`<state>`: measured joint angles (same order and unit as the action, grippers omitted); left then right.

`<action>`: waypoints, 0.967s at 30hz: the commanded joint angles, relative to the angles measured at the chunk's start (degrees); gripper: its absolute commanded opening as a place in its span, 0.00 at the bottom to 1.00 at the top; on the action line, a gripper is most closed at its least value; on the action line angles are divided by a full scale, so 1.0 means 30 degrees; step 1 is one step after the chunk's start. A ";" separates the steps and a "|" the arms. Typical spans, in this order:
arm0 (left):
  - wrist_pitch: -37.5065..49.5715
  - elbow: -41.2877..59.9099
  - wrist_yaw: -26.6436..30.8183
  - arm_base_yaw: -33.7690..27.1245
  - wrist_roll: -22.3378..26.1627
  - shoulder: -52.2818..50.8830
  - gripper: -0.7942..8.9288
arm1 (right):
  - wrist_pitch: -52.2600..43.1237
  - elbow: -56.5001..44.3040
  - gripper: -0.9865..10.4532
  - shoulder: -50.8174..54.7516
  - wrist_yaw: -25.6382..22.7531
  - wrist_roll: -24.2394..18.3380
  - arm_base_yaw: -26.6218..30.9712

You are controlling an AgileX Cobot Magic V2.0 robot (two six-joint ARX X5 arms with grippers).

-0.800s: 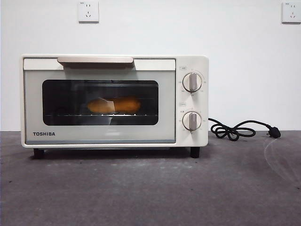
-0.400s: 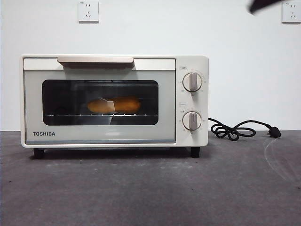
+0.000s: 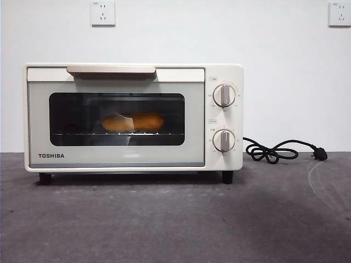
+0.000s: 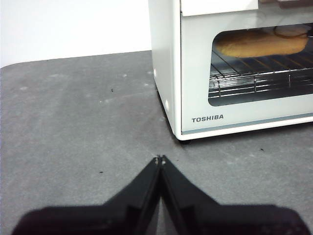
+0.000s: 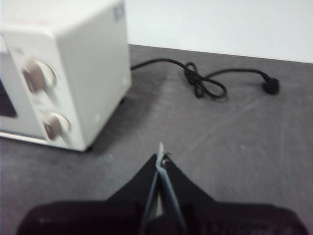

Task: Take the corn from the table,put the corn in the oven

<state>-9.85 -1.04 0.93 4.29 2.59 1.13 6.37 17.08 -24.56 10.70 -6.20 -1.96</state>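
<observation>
- Front view: oven (image 3: 133, 118) door closed, corn (image 3: 133, 122) on its rack, lying lengthwise left-right across it.
- Left gripper (image 4: 160, 159) and right gripper (image 5: 161, 157): jaws pressed together, empty, above table (image 3: 175, 219).

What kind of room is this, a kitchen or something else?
Probably a test bench or lab, not a real kitchen: a lone oven with the corn shut inside stands on a bare grey table, its power cord lying unplugged, before a blank white wall with sockets.

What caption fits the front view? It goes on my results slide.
Corn lies on the rack inside the closed TOSHIBA oven on the table; no gripper in view.
</observation>
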 commanded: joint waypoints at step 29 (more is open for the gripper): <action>0.0131 0.0146 0.0058 -0.0036 0.0226 0.0058 0.08 | 0.1348 -0.5421 0.08 0.8036 -0.2164 0.0503 0.0976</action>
<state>-9.82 -1.04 0.93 4.29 2.57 1.28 10.63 1.37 -0.62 4.45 -4.95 0.73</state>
